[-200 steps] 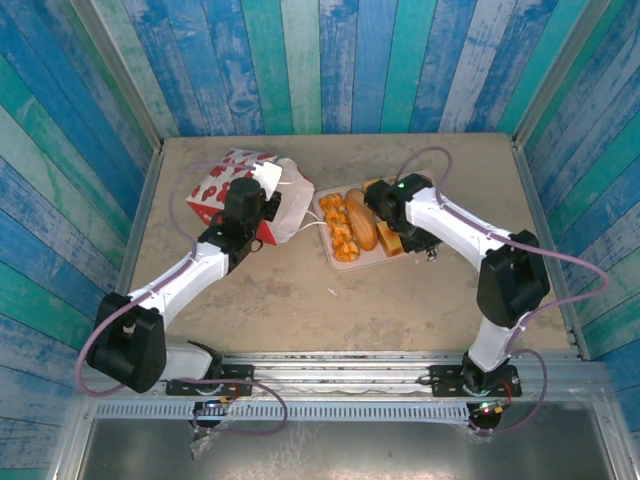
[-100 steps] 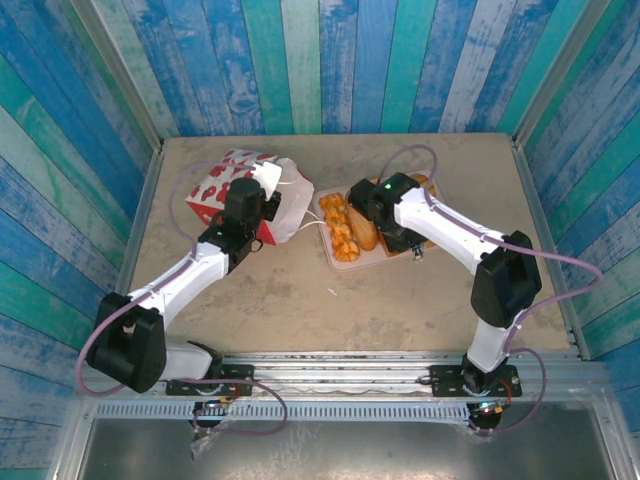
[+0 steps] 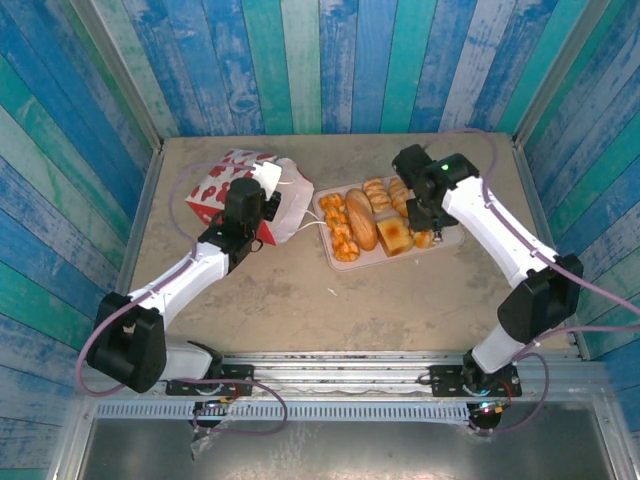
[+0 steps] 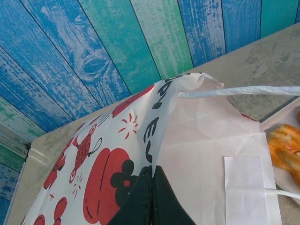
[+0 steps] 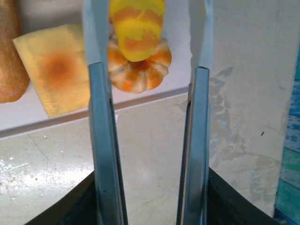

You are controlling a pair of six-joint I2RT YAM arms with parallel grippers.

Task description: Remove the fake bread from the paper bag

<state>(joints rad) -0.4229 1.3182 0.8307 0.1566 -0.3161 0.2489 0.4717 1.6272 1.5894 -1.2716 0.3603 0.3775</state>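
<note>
The paper bag [image 3: 232,185], white with red apple prints, lies on its side at the left, mouth facing the tray. My left gripper [image 3: 262,207] is shut on the bag's upper mouth edge [image 4: 152,171]. The fake bread [image 3: 362,220] lies on the pale tray [image 3: 365,258]: orange croissants, an oblong loaf, a square toast [image 5: 56,68] and knotted rolls. My right gripper [image 3: 425,230] hangs over the tray's right end, open. Between its fingers [image 5: 147,14] lie a yellow-orange piece [image 5: 137,23] and a round roll [image 5: 138,68]. What the bag holds inside is hidden.
Blue and green plank walls close in the table on three sides. The bag's white cord handles [image 4: 243,90] stretch toward the tray's edge [image 4: 288,178]. Bare tabletop [image 3: 330,310] lies between the tray and the arm bases.
My right arm rose a little over the tray's right end, and its jaws opened wider. The left arm and the bag stayed still.
</note>
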